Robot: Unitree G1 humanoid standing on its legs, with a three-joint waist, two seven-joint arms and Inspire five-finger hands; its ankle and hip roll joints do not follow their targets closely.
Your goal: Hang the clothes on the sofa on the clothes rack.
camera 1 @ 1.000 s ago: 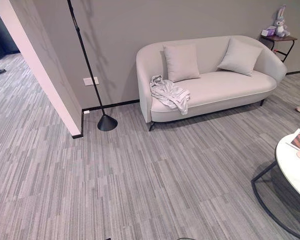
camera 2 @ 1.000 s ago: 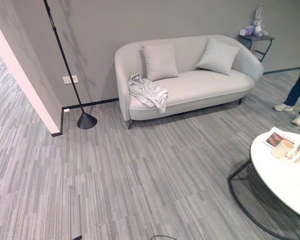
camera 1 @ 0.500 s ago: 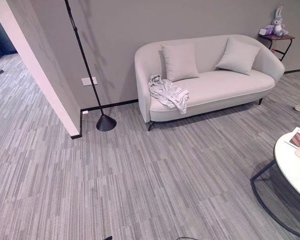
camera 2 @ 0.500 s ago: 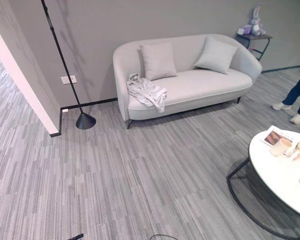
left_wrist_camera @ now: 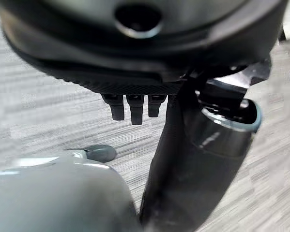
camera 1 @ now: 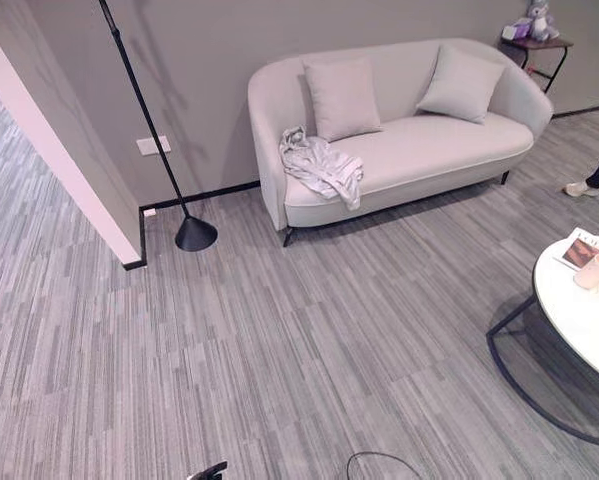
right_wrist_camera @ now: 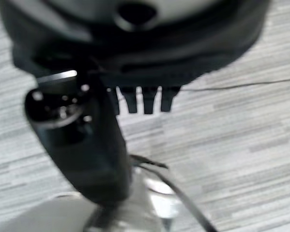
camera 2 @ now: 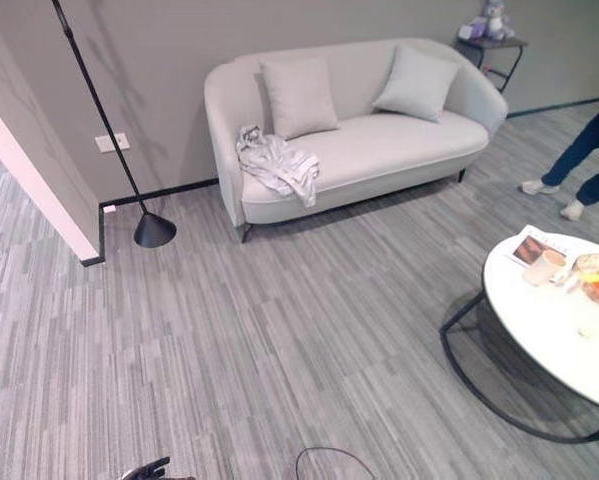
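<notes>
I see the clothes [camera 1: 320, 166] as a crumpled light-grey heap on the pale sofa [camera 1: 429, 150]. They lie at its left end, one part drooping over the seat's front edge.

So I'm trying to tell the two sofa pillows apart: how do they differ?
The left pillow stands nearly straight against the sofa back, right behind the crumpled clothes. The right pillow leans tilted into the far corner, with bare seat in front of it. Both are square, plain and pale like the sofa.
</notes>
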